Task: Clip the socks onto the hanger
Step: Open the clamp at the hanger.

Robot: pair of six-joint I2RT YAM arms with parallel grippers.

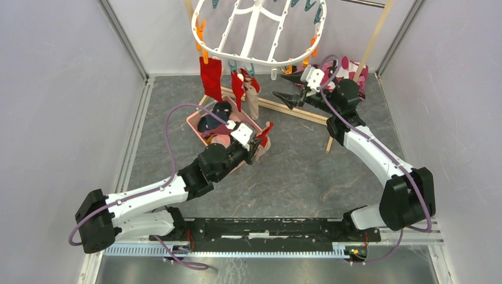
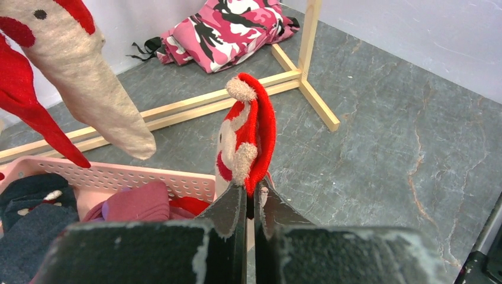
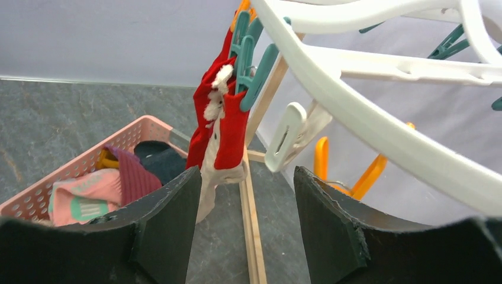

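Gripping red-white sock (image 2: 256,127), left pincer (image 2: 251,192) closed, beside pink basket (image 2: 148,177); right pincer (image 3: 245,174) open near hanger (image 3: 355,106) rim.

Three hanging socks (image 1: 211,77), one held sock (image 2: 251,139), one hanger (image 3: 355,112), one basket (image 2: 148,177), one wooden rack (image 2: 311,35), two arms (image 1: 148,198).

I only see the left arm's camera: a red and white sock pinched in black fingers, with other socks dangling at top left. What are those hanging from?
Observer: Coloured pegs on a big white hanger overhead.
Operator: Where is the other arm?
Observer: The right gripper is raised just below that hanger's rim, jaws open and empty.
Operator: Any free peg for the red and white sock?
Observer: The right arm's camera shows an orange peg with nothing in it, just ahead of the fingers.
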